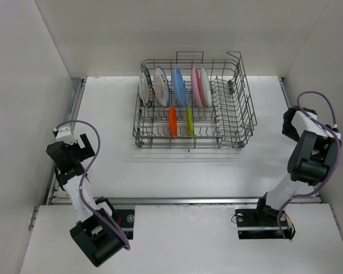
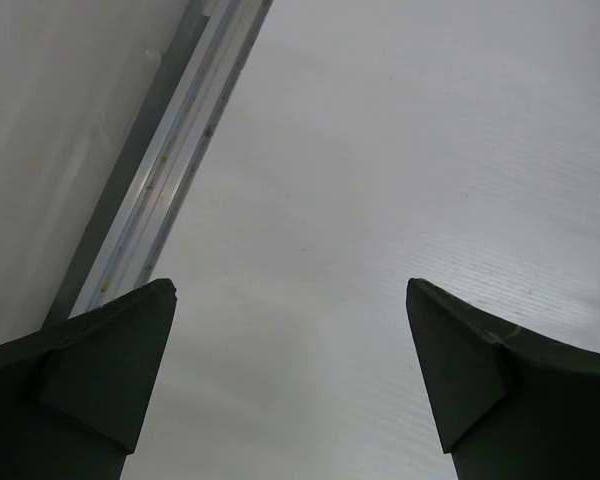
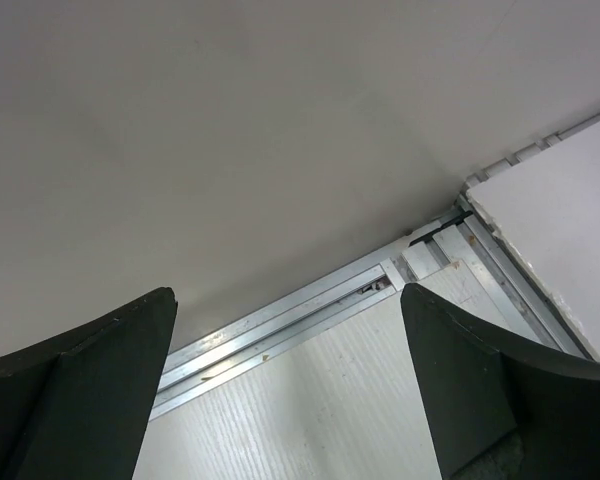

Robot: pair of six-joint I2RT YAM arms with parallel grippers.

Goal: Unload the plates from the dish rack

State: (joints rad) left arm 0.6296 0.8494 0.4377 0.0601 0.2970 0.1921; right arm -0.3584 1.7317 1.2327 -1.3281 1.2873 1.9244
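The grey wire dish rack [image 1: 235, 117] stands at the back middle of the table. Upright in its back row, left to right, are a white plate with teal rim [image 1: 144, 85], a white plate with orange sunburst [image 1: 160, 85], a blue plate, a pink plate and a white plate. In front stand a small orange plate [image 1: 172, 121] and a small lime green plate [image 1: 190, 120]. My left gripper [image 1: 63, 133] [image 2: 290, 286] is open and empty at the table's left edge. My right gripper [image 1: 300, 113] [image 3: 288, 292] is open and empty at the right edge. Both are far from the rack.
White walls close in the table on the left, back and right. Metal rails [image 2: 160, 170] [image 3: 280, 325] run along the table's left and right edges. Purple cables [image 1: 94, 154] loop along both arms. The rack's right section [image 1: 228, 108] holds no plates.
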